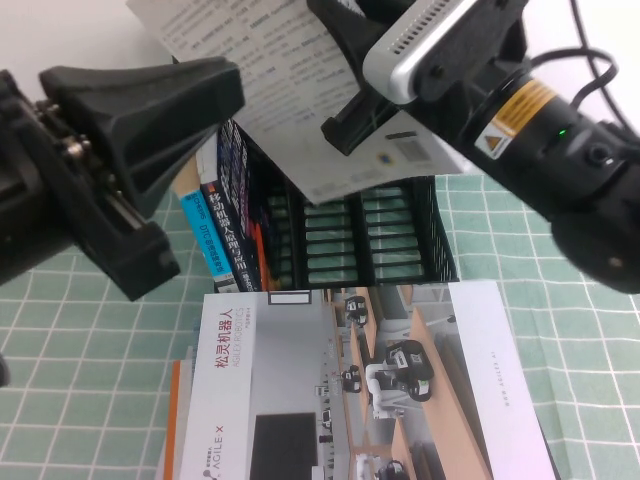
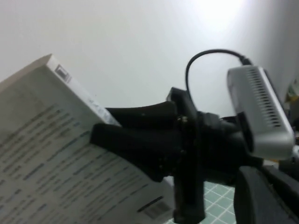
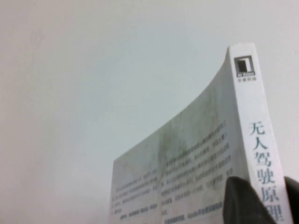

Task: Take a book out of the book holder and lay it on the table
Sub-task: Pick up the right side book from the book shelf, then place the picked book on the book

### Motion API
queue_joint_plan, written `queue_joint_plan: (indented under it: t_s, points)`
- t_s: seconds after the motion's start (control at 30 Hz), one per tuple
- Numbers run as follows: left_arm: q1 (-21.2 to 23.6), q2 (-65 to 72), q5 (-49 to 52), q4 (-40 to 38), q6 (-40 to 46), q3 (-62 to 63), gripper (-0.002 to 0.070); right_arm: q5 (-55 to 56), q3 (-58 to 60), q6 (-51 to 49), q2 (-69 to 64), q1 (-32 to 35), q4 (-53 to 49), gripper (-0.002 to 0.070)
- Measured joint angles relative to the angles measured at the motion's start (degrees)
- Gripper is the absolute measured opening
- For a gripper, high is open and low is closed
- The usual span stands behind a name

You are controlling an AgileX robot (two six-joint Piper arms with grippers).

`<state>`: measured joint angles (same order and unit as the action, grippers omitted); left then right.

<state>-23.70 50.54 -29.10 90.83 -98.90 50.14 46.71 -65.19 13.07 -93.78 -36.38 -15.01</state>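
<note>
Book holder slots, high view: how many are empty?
2: the middle slot and the right slot. The left slot holds the blue-spined books. Slot tops are hidden behind the book gripped by the right gripper above; the left gripper hovers left, open.

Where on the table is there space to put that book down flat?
The right gripper holds the book above the book holder. Bare table lies right of the white brochure, and more left of it. The middle is crowded. The left gripper hovers left.
</note>
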Motion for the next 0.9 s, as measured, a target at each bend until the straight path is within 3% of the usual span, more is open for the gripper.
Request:
queue_joint_plan:
  t_s: [0.27,0.47,0.7,0.9]
  points:
    - [0.0,-4.35,8.58,7.4,-8.61,0.0,-0.0003,-13.07,0.0,-1.49,11.11,0.0,-13.21,0.012]
    - [0.0,-6.98,19.97,8.62,-16.06,-4.16,-0.0003,-16.71,0.0,-15.79,17.09,0.0,-37.74,0.012]
    - [0.0,-10.0,30.82,8.13,-20.61,-12.83,-0.0003,-8.14,0.0,-42.23,18.58,0.0,-75.31,0.012]
    - [0.0,-10.35,31.32,7.66,-24.6,-18.49,-0.0002,0.31,0.23,-51.39,17.41,-0.1,-87.46,0.012]
